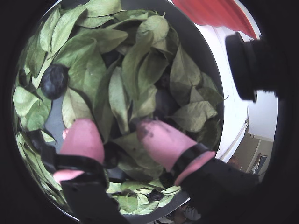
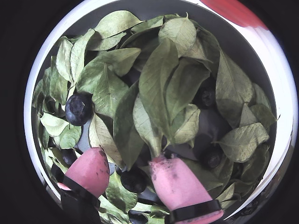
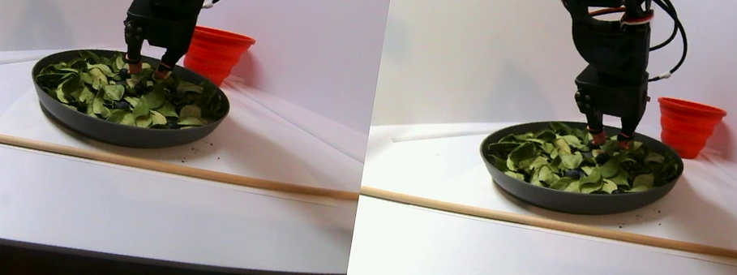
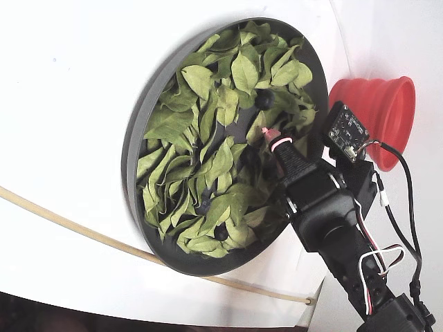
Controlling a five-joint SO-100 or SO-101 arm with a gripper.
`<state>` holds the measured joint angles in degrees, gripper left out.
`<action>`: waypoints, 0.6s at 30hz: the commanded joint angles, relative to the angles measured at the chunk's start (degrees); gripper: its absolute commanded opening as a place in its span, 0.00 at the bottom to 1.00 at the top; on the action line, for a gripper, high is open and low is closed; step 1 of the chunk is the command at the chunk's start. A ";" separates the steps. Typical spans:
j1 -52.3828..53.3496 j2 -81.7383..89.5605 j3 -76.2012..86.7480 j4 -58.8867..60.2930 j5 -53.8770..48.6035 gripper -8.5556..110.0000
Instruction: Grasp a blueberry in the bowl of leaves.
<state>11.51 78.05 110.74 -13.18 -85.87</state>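
Wrist view: smooth pink fingertips (image 2: pixel 91 170), matte leaves (image 2: pixel 161 79)

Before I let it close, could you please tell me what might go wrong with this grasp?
The open tool straddles a half-buried blueberry, so the pink fingertips may pinch the leaves instead. The exposed blueberry lies outside the gap, so it would be missed. Pressing lower could jam the tips against the bowl.

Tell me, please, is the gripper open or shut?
Open: in a wrist view the gripper has its pink fingertips apart, leaves between.
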 commanded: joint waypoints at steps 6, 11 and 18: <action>0.18 -0.18 -3.69 -1.49 -0.62 0.21; 0.18 -0.26 -3.69 -1.49 -0.70 0.21; -0.26 -0.26 -3.69 -1.49 -0.70 0.21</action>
<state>11.51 76.55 109.86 -13.18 -85.87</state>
